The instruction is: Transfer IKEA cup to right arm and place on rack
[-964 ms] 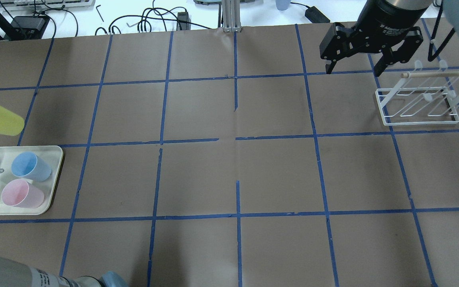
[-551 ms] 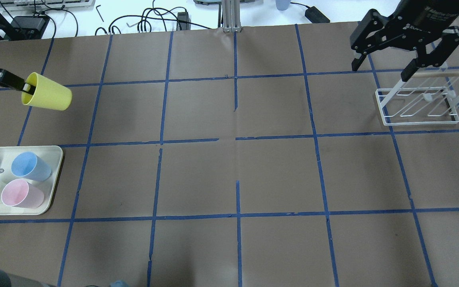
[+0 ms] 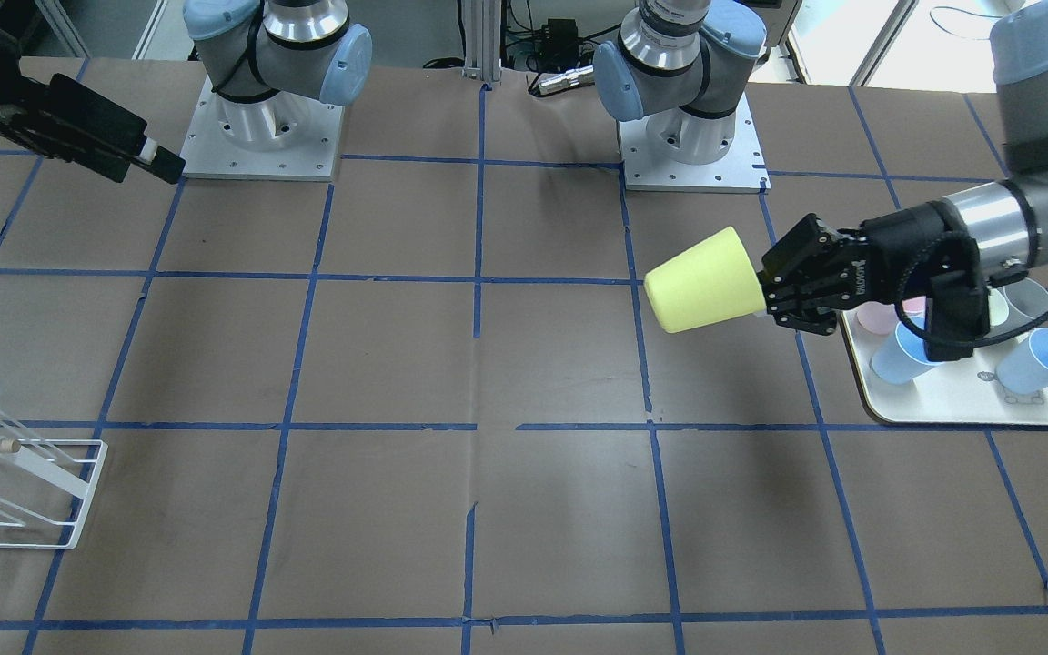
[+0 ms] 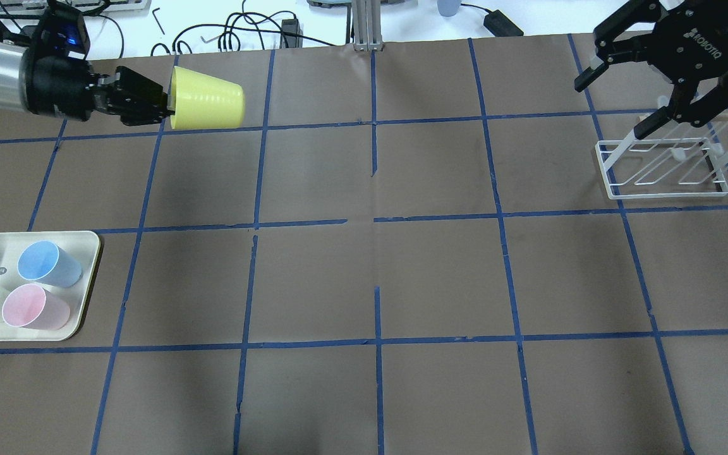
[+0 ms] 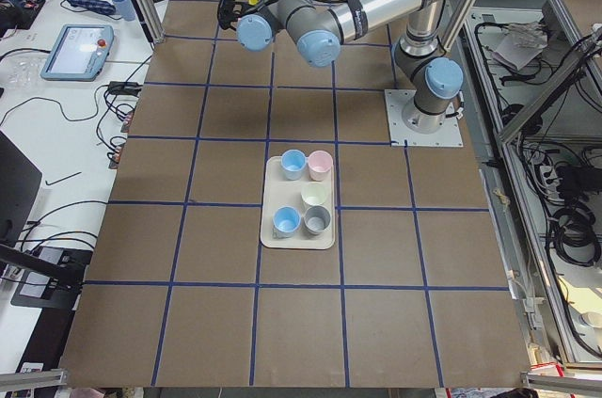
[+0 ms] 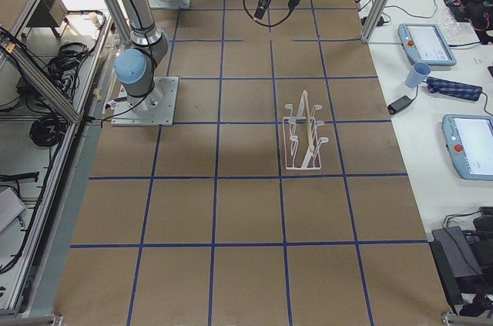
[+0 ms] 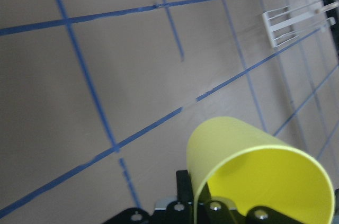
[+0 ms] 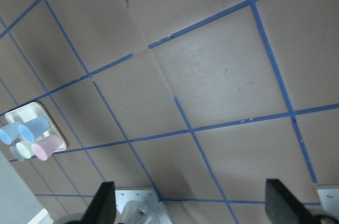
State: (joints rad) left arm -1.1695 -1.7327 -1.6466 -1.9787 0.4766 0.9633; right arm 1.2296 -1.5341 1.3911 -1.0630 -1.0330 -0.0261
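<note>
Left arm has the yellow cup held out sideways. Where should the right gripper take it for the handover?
Take the yellow cup on its bare tapered wall near the closed base. That end points away from the left gripper, which pinches the rim. Bring the open right gripper in from the robot's right, with its fingers straddling the cup's width.

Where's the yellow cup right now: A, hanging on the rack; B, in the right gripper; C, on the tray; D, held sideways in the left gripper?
D: the left gripper grips the yellow cup at its rim, cup lying sideways; the right gripper is open and empty.
</note>
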